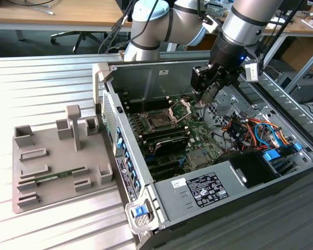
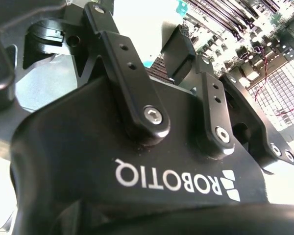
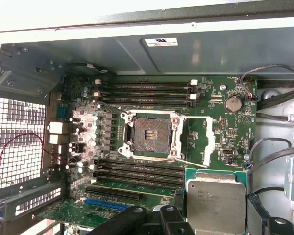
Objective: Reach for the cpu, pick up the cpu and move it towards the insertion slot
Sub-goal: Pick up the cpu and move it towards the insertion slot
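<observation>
My gripper [image 3: 216, 216] is shut on the cpu [image 3: 214, 195], a flat square chip with a silvery face and a thin green-tan rim, held by two opposite edges between dark fingers [image 3: 179, 201]. In the first wrist view the insertion slot [image 3: 149, 135] lies beyond the chip at the middle of the motherboard, a dark square socket inside a silver frame whose bracket [image 3: 208, 139] is swung open. In the exterior view the gripper [image 1: 205, 95] hangs inside the open computer case, above and toward the exterior view's right of the insertion slot [image 1: 160, 121]. The second wrist view shows the gripper's black body and a finger [image 2: 179, 51].
Long black memory slots [image 3: 142, 90] flank the socket on two sides. Coloured cables [image 1: 250, 130] and a power supply [image 1: 208, 188] fill the case's right part in the exterior view. A grey fixture tray [image 1: 52, 163] holding a green memory stick [image 1: 55, 177] sits to the exterior view's left.
</observation>
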`<state>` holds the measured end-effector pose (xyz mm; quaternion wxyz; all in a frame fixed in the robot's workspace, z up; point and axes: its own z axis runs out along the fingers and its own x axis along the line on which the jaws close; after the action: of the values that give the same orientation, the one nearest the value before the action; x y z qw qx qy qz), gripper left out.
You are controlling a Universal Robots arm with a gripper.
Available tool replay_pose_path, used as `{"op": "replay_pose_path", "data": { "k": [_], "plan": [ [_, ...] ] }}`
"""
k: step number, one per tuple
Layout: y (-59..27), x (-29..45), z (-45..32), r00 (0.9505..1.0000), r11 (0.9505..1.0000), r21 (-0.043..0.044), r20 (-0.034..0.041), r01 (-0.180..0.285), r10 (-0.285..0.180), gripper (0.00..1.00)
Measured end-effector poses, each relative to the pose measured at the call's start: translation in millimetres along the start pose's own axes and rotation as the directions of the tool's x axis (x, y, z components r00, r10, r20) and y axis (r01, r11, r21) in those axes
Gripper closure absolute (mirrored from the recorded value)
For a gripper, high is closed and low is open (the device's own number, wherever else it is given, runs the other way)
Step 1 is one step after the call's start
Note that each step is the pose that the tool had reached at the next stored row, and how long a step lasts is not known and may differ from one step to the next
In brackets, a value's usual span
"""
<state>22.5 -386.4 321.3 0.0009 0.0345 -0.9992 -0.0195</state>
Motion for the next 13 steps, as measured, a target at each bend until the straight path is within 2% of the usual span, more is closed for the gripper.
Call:
{"op": "replay_pose_path", "data": {
  "k": [5, 13],
  "plan": [
    [0.3, 4.2, 0.0, 1.0000, 1.0000, 0.0000, 0.0000, 0.000, 0.000, 0.45],
    [5.0, 24.1, 0.3, 1.0000, 1.0000, 0.0001, 0.0000, 0.000, 0.000, 0.45]
  ]
}}
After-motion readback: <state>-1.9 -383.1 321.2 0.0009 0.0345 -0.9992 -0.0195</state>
